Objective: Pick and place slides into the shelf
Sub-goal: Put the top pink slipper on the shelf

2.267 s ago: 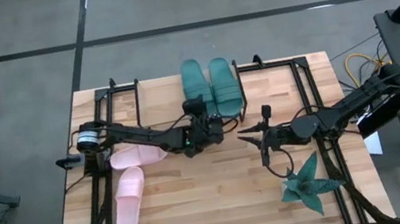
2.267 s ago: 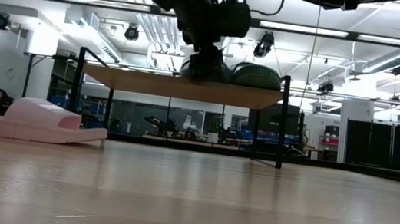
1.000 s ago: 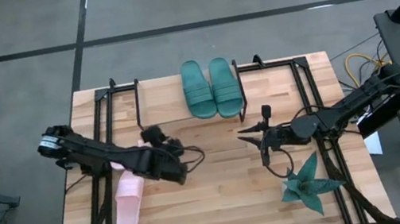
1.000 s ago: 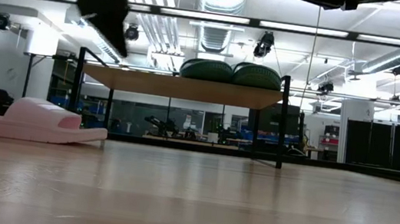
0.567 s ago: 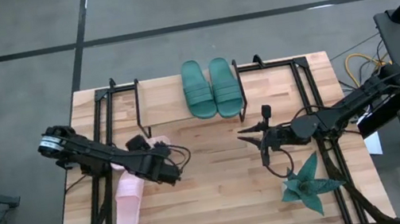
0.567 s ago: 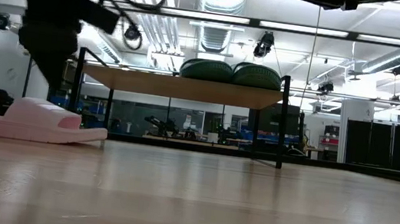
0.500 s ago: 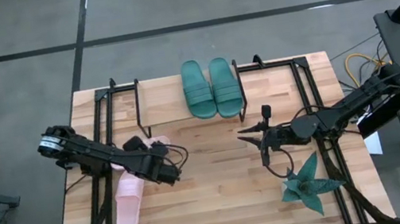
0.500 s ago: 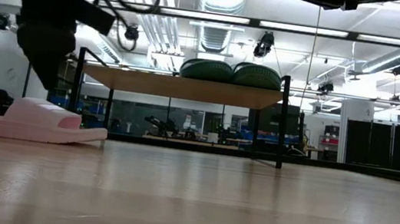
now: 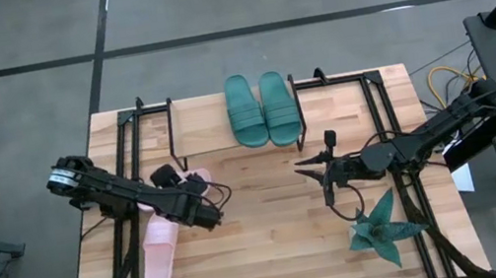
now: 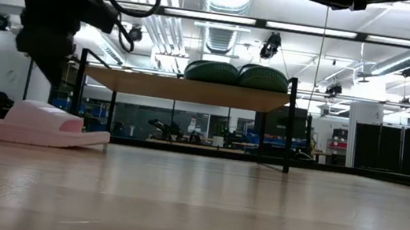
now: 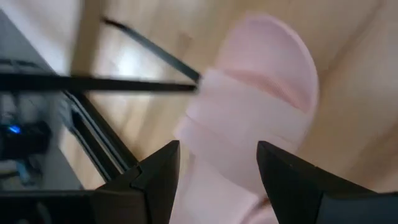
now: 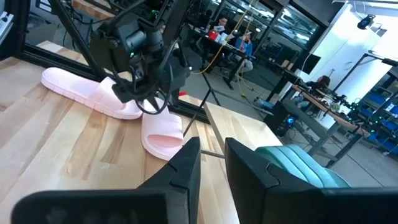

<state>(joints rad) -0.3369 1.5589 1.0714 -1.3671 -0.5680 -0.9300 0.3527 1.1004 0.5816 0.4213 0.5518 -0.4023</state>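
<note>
Both dark teal slides (image 9: 260,109) lie side by side, soles down, on the shelf's wooden top (image 9: 202,134); the low view shows them there too (image 10: 236,74). One pale pink slide (image 9: 197,179) lies flat on the table, mostly hidden under my left arm. The other pink slide (image 9: 160,250) lies nearer the near edge. My left gripper (image 9: 171,183) hangs open just above the first pink slide (image 11: 249,118), a finger to either side, touching nothing. In the low view this slide (image 10: 45,124) sits below it. My right gripper (image 9: 315,171) is open and waits mid-table.
A spiky teal plant (image 9: 383,228) stands at the near right. Black frame rails (image 9: 130,247) run along the table's left and right sides, and the shelf's thin black legs (image 10: 290,126) stand on the table. Bare wood (image 9: 275,244) lies between the arms.
My left gripper has drawn back from the shelf and swung toward the table's left. Over the last second it has come down over the pink slide near the left rail. Both teal slides stay on the shelf. The right arm has kept still.
</note>
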